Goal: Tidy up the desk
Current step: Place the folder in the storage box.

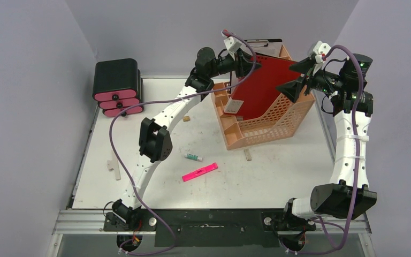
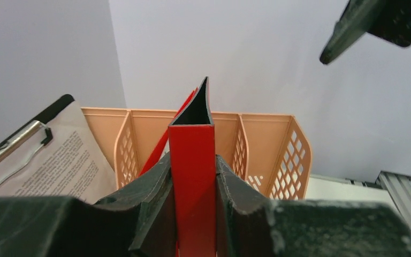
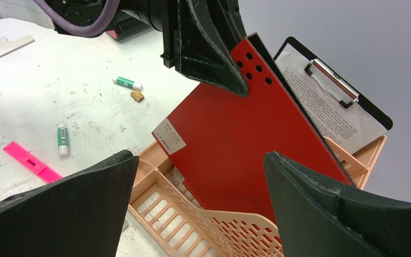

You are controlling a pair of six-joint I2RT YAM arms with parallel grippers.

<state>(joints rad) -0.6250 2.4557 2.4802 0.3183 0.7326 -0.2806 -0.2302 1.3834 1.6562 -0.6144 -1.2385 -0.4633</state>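
Left gripper (image 2: 192, 166) clamps red folder (image 1: 259, 88) by its top edge, apparently to seat it in orange rack (image 1: 270, 128) | right gripper (image 1: 299, 76) spread wide, empty, alongside | desk (image 1: 278, 176) beneath, pink box cutter loose on it

Three plain walls close in the scene, all a matte, pale lavender-grey. The left wall (image 1: 27, 80) fills the left side of the top view. The back wall (image 1: 192, 21) runs across the upper middle, and the right wall (image 1: 396, 37) takes the upper right. They meet in two faint vertical corners. The desk (image 1: 278, 176) sits in this nook, its white top scuffed and speckled. A silver rim (image 1: 214, 214) and a black rail (image 1: 214, 231) run along the bottom of the frame. The light is soft and even, casting only weak shadows.
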